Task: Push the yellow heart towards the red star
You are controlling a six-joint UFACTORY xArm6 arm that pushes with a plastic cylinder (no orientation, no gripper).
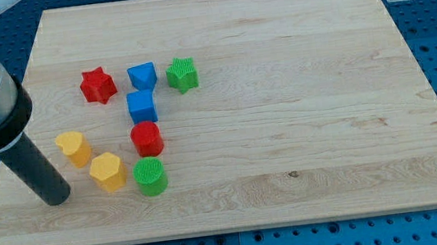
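Observation:
The yellow heart (74, 148) lies on the wooden board at the view's left. The red star (98, 85) lies above it and slightly to the right, with a gap of bare board between them. My tip (55, 197) rests on the board below and to the left of the yellow heart, a short way from it and not touching it. The rod rises from the tip towards the view's upper left.
A yellow hexagon (108, 170) sits just right of and below the heart. A green cylinder (150, 176), a red cylinder (146, 137) and a blue cube (142, 106) form a column to the right. Another blue block (142, 76) and a green star (182, 74) lie right of the red star. The board's left edge (9, 154) is close.

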